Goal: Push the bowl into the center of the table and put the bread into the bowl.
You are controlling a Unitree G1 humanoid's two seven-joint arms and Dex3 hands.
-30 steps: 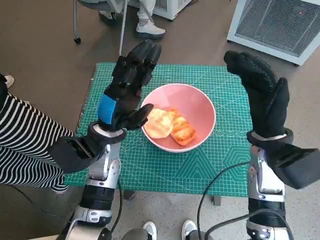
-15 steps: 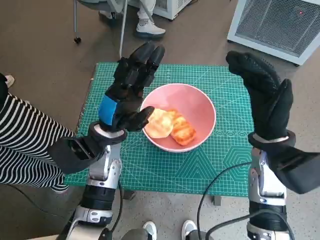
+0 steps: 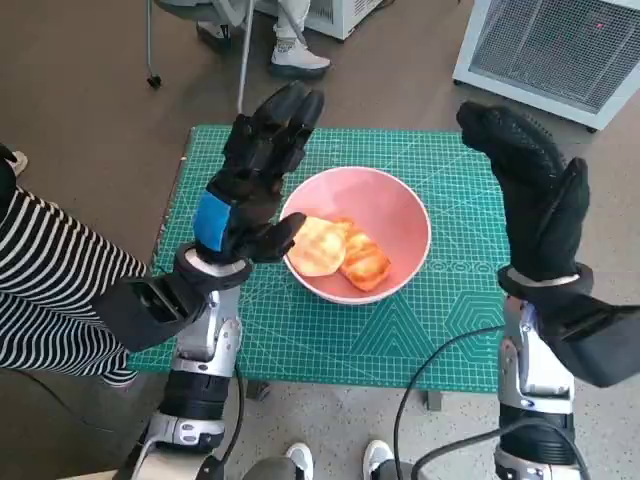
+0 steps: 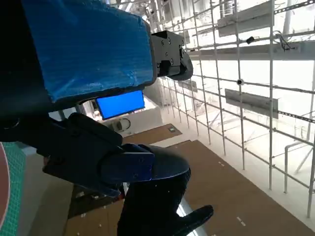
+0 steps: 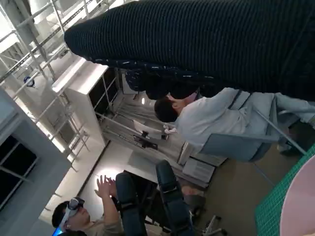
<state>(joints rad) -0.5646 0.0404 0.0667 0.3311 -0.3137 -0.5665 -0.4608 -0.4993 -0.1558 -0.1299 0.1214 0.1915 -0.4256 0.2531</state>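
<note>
Green gridded cutting mat (image 3: 330, 340) covering the small table, its printed markings too small to read. Round pink bowl (image 3: 400, 215) near mat centre, holding golden toasted bread pieces (image 3: 340, 252). Black left hand with blue tape (image 3: 250, 185) and black knitted-glove right hand (image 3: 535, 195) both raised beside the bowl, fingers extended, empty.

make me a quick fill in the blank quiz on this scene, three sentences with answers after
1. The two pieces of bread lie inside the ____ bowl.
2. The bowl stands on a ____ cutting mat that covers the table.
3. The left hand and the right hand are raised with fingers spread, and both hold ____.

Missing words: pink; green; nothing
</note>
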